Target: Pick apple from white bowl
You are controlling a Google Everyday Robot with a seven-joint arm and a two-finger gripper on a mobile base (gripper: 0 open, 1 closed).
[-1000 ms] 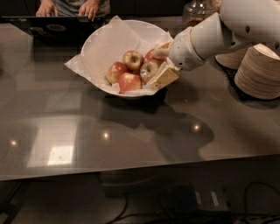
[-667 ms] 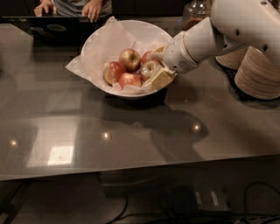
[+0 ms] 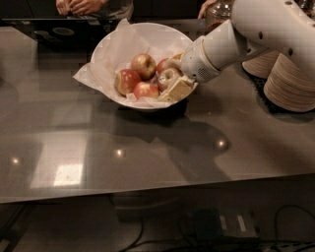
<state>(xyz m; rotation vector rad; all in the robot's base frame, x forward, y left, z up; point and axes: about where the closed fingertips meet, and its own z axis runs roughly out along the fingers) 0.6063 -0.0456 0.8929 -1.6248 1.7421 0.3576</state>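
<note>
While the end effector enters the white bowl from 3 o'clock, the apple sits at its tip; its grip cannot be told.

Gripper has pushed slightly deeper into the white bowl. The jaws have not narrowed and are still part open at the apple. The smaller red apple just left of the jaws got nudged further left. The person's hands, well beyond the jaws, have come together.
</note>
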